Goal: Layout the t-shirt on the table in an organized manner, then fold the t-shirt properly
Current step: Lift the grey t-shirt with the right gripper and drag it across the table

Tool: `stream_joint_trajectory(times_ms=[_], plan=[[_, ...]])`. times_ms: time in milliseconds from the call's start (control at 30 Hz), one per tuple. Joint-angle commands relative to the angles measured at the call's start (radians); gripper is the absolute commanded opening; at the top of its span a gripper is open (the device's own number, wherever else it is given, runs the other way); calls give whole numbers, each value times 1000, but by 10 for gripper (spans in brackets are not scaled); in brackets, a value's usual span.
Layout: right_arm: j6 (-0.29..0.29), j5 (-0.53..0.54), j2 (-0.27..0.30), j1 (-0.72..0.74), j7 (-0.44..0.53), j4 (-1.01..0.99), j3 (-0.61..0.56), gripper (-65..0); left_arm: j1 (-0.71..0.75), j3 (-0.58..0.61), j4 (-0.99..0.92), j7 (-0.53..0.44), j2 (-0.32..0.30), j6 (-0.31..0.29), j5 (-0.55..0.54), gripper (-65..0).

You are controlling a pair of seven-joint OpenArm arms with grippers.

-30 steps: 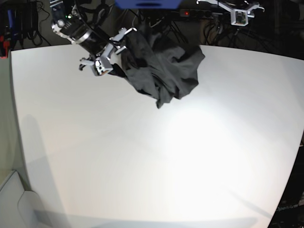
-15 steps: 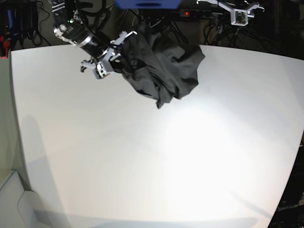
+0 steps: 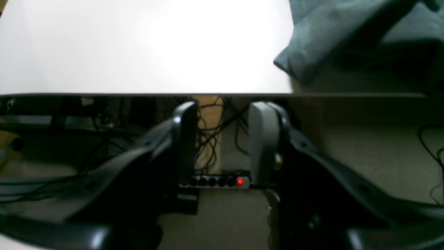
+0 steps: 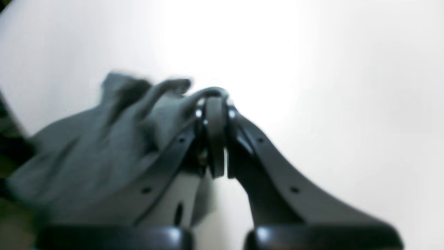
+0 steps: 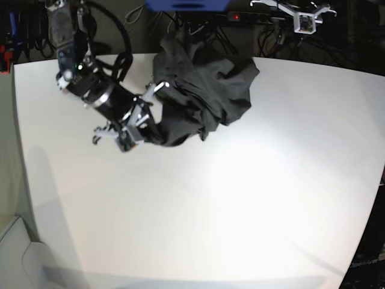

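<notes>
Charcoal t-shirt [image 5: 198,90] edge pinched between right fingers [image 4: 215,139], bunched on table [image 5: 210,211]

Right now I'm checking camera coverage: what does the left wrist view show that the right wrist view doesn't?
Only the left wrist view shows the power strip with its red light and the cables below, framed by the left tool, its jaws apart with nothing between. Only the right wrist view shows the right tool shut on a fold of the t-shirt. Both show the white tabletop and some grey cloth.
</notes>
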Motion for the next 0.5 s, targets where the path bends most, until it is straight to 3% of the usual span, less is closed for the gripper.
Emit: stream_joint_trajectory(times_ms=[0, 200, 467], plan=[[-7, 9, 17, 49, 9, 21, 21, -650, 21, -1, 22, -24, 1, 1, 1, -409], [-7, 10, 53, 292, -119, 21, 84, -650, 36, -3, 25, -22, 1, 4, 1, -409], [-7, 10, 113, 511, -144, 20, 102, -650, 37, -35, 25, -22, 1, 4, 2, -409]])
